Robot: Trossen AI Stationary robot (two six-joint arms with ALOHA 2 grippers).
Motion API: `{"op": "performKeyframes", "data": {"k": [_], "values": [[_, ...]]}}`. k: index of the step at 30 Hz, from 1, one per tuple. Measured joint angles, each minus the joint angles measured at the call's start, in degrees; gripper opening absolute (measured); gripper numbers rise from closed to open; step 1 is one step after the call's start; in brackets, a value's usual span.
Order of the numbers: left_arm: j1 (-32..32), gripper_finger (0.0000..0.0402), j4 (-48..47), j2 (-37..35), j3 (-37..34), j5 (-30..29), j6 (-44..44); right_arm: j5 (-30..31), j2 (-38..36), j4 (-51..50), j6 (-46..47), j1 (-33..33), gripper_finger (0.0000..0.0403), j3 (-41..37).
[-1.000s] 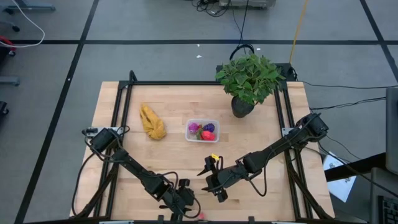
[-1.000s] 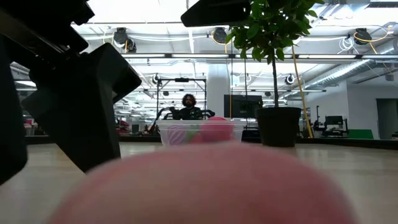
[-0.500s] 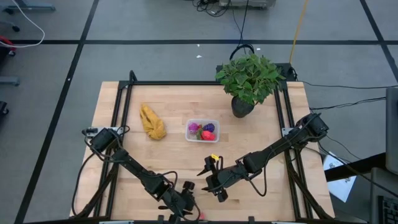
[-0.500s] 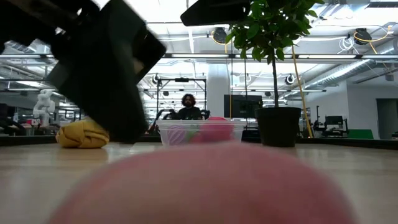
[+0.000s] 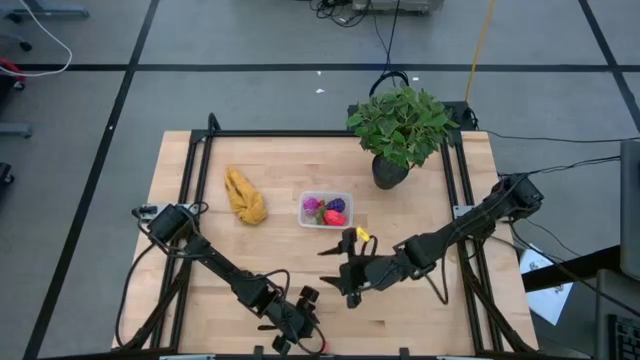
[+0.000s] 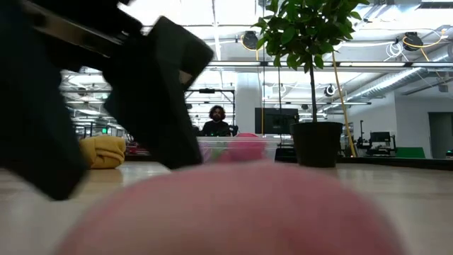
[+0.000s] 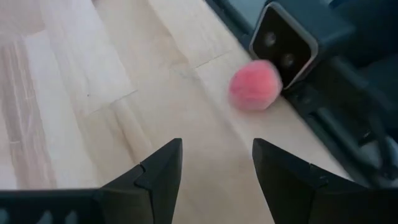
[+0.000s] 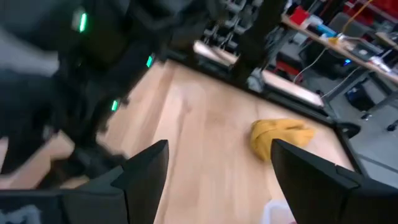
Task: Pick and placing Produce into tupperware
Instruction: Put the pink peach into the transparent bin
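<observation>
I see the left gripper (image 7: 214, 168) released, empty, just short of a pink fruit (image 7: 255, 85) at desk (image 5: 280, 270) front edge. Right gripper (image 5: 340, 283) released, mid-desk. Clear box (image 5: 326, 209) w/ fruit sits near centre.

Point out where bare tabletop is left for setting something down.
Bare wood lies left of the yellow cloth, and between the tupperware and potted plant. The near edge is crowded: left gripper, right gripper, pink fruit.
</observation>
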Motion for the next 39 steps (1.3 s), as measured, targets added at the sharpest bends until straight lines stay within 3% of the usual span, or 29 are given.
{"op": "performKeyframes", "data": {"k": [10,39], "values": [[1.2,0.0202,0.4,0.5,-0.1,8.2,9.7,-0.1,-1.9,6.1,1.6,-1.9,0.0275,0.0],[3.3,0.0202,5.4,2.3,0.0,11.0,16.6,-0.3,-1.9,6.2,4.6,-1.9,0.0275,0.0]]}}
